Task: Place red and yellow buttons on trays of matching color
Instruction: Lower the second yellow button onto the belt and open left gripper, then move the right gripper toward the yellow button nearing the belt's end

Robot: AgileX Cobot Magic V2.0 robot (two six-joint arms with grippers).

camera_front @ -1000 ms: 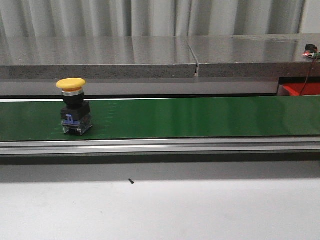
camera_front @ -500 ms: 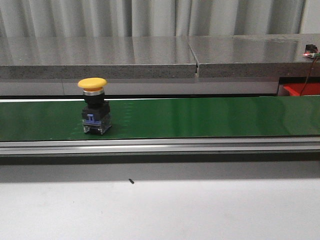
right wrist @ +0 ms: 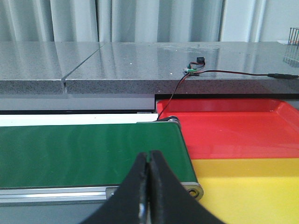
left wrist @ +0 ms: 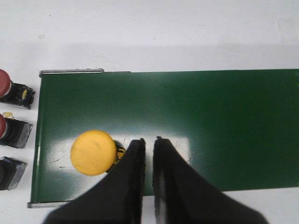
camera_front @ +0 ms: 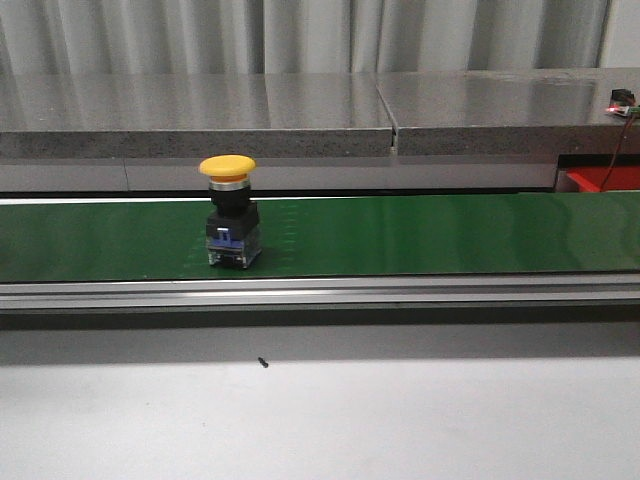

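White counter [camera_front: 400,420] nearest in the front view, with one small dark speck [camera_front: 262,363] lying on it. Just beyond, a bright aluminium rail [camera_front: 400,292] edging a green conveyor belt [camera_front: 420,235] that spans the full width.

Standing upright on the left half of the belt, the yellow button [camera_front: 229,212]: flat mushroom cap, silver collar, black body and clear base. Blue and white patch on the front of the body, too small to read.

Behind the belt, a grey speckled stone ledge [camera_front: 300,115] in two slabs with a seam between them, then pale pleated curtains [camera_front: 300,35]. At the far right, a corner of the red tray [camera_front: 603,178], and on the ledge above it a small circuit board [camera_front: 622,105] with a red light and a thin trailing wire.

Left wrist view: left gripper [left wrist: 148,144] above the belt, fingers nearly together with only a thin slit between, holding nothing; yellow cap just beside the tips, apart from them. Off the belt's end, two red buttons [left wrist: 11,88] [left wrist: 11,130] lying on the white surface, and a third dark body [left wrist: 9,172] with its cap out of view.

Right wrist view: right gripper [right wrist: 148,158] with fingers pressed together, empty, over the other end of the belt. Past that end, the yellow tray [right wrist: 252,186] nearer and the red tray behind it, edge to edge.
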